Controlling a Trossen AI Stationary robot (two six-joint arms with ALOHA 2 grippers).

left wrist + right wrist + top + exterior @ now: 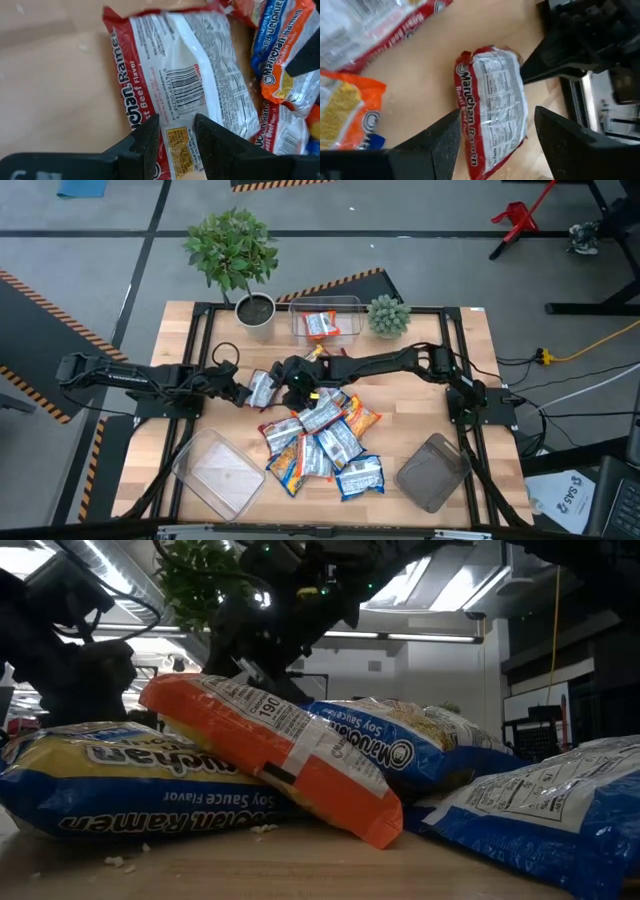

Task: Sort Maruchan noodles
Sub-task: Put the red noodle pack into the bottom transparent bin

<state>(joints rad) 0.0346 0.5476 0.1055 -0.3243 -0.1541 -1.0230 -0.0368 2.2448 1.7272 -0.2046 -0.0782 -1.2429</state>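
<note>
Two grippers meet over the middle of the worktop, both at one red packet (261, 389) of Maruchan noodles that sits just left of the main pile of packets (322, 442). The left gripper (176, 137) reaches in from the worktop's left edge, and its two dark fingers (147, 142) pinch the near end of the red packet; in the left wrist view the wrapper's edge with its yellow panel passes between them, barcode side up. The right gripper (495, 137) comes in from the right edge, stretched across the worktop, and hovers above the same red packet with its fingers (437, 145) spread wide on either side of it, not touching the wrapper in the right wrist view, where the left arm's dark fingers show at the packet's far end.

The pile spreads from the worktop's centre toward the front edge: blue-and-white, red and orange packets overlapping one another. In the low view an orange packet (270, 750) leans across a blue one (400, 745). One more packet (320, 326) lies inside a clear tub (350, 308) at the back edge, between a potted plant (235, 255) and a small green plant (388, 315). Another clear tub (190, 470) stands at the front left corner, and a darker tub (435, 472) at the front right.
</note>
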